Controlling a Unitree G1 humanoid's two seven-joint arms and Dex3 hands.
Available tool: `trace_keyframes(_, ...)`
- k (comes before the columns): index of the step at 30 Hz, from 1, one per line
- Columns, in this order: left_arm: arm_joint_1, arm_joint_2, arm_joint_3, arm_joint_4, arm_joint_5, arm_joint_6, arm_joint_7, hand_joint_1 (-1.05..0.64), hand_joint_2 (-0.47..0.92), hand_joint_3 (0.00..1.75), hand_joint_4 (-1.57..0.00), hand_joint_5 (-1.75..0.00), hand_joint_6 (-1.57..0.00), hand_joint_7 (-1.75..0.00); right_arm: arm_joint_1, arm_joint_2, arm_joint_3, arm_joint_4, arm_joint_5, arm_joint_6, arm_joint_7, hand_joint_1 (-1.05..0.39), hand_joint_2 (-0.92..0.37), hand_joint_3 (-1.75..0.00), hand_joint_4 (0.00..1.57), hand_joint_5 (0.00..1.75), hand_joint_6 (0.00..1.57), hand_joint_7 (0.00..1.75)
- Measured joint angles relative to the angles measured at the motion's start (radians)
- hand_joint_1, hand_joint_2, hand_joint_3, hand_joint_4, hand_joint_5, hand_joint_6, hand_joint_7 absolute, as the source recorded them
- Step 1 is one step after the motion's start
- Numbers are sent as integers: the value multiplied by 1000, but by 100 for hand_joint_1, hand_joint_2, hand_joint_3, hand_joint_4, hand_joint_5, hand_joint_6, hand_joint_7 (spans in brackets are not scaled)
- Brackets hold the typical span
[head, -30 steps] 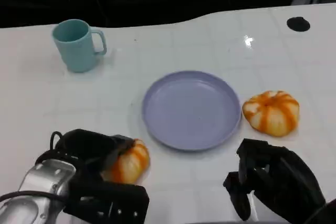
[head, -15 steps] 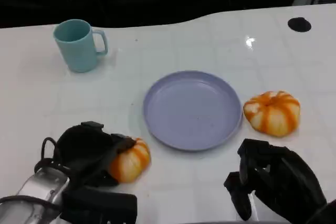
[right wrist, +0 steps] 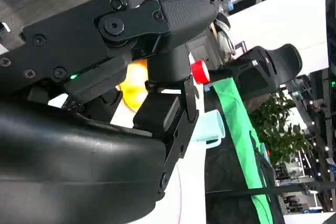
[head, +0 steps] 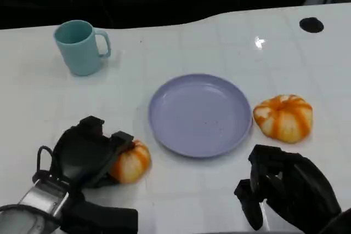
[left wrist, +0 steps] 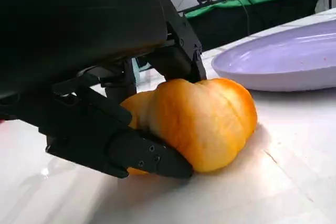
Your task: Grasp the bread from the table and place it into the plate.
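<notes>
My left hand point(head: 88, 154) grips an orange-striped bread roll point(head: 130, 163) at the near left of the white table. In the left wrist view its fingers point(left wrist: 131, 153) close on both sides of the roll point(left wrist: 205, 119), which rests on the table beside the plate point(left wrist: 283, 64). The lavender plate point(head: 200, 114) lies in the middle with nothing on it. A second striped roll point(head: 283, 117) sits just right of the plate. My right hand point(head: 285, 187) hangs near the front right edge, fingers curled in, holding nothing; the right wrist view shows it point(right wrist: 105, 77) from behind.
A teal mug point(head: 79, 47) stands at the far left, handle turned right. A small black round hole point(head: 311, 24) marks the table's far right corner. The table's back edge borders a dark area.
My left hand has shifted a little left and away from me with the roll in its grip. The right hand has stayed put.
</notes>
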Motion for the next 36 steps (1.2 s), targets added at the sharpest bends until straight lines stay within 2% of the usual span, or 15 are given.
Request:
trace_keyframes(4, 21, 19, 30, -101, -11, 56, -80, -23, 89, 30, -85, -175, -86, -128, -1, 0, -2, 0, 0, 0, 0, -95, -92, -28, 120, 165, 104, 150)
trace_keyframes(6, 31, 29, 49, -144, -17, 72, -100, -21, 84, 37, -88, -175, -80, -144, -1, 0, -2, 0, 0, 0, 1, -95, -92, -28, 120, 165, 104, 151)
trace_keyframes(11, 62, 37, 109, -261, -52, 106, -143, -20, 56, 93, -91, -175, -75, -157, -1, 0, -1, 0, -1, -1, 1, -96, -92, -28, 120, 165, 103, 150)
trace_keyframes(12, 66, 39, 121, -287, -53, 112, -149, -19, 51, 104, -92, -175, -77, -153, -1, 0, -1, 0, -1, -1, 1, -95, -92, -28, 119, 165, 103, 150)
trace_keyframes(14, 75, 41, 143, -324, -64, 115, -149, -20, 47, 112, -92, -175, -81, -139, -1, 0, -2, 0, 0, -2, 2, -95, -92, -28, 119, 165, 103, 150)
trace_keyframes(15, 77, 41, 152, -338, -70, 115, -150, -21, 47, 111, -92, -175, -84, -131, -1, 0, -2, 0, 0, -2, 3, -95, -92, -28, 120, 164, 103, 149)
trace_keyframes(17, 79, 41, 165, -366, -75, 119, -152, -23, 62, 72, -90, -175, -93, -102, -1, 0, -2, 1, 0, -2, 5, -95, -92, -28, 120, 164, 103, 149)
trace_keyframes(18, 79, 40, 172, -379, -78, 121, -153, -24, 66, 61, -90, -175, -95, -95, -1, 0, -2, 1, 0, -2, 6, -95, -92, -28, 120, 164, 103, 149)
trace_keyframes(19, 79, 39, 177, -391, -79, 123, -153, -23, 69, 56, -89, -175, -92, -106, -1, 0, -2, 1, 0, -2, 7, -95, -92, -28, 120, 164, 103, 149)
trace_keyframes(20, 78, 35, 184, -396, -82, 123, -152, -22, 66, 64, -88, -175, -81, -135, -1, 0, -2, 2, 0, -3, 8, -96, -92, -28, 121, 164, 104, 149)
trace_keyframes(22, 75, 23, 190, -396, -84, 113, -131, -20, 53, 95, -88, -175, -70, -166, 1, 0, -2, 4, 0, -3, 8, -96, -92, -27, 121, 162, 105, 148)
trace_keyframes(23, 72, 17, 192, -394, -85, 105, -116, -20, 50, 102, -88, -175, -68, -170, 2, 0, -2, 4, -1, -3, 8, -96, -92, -27, 121, 162, 105, 148)
trace_keyframes(26, 48, 1, 193, -387, -85, 70, -84, -21, 43, 114, -89, -175, -67, -174, 5, 0, -1, 4, -1, -3, 8, -96, -92, -26, 121, 162, 105, 149)
trace_keyframes(33, -43, -47, 188, -304, -93, -2, -37, -21, 38, 122, -94, -175, -72, -175, 12, 0, -1, 4, -2, -3, 9, -96, -92, -25, 121, 161, 105, 148)
trace_keyframes(36, -98, -75, 173, -243, -115, -47, -29, -20, 36, 128, -93, -175, -77, -161, 12, 0, -2, 8, -1, -3, 13, -97, -92, -26, 121, 161, 104, 148)
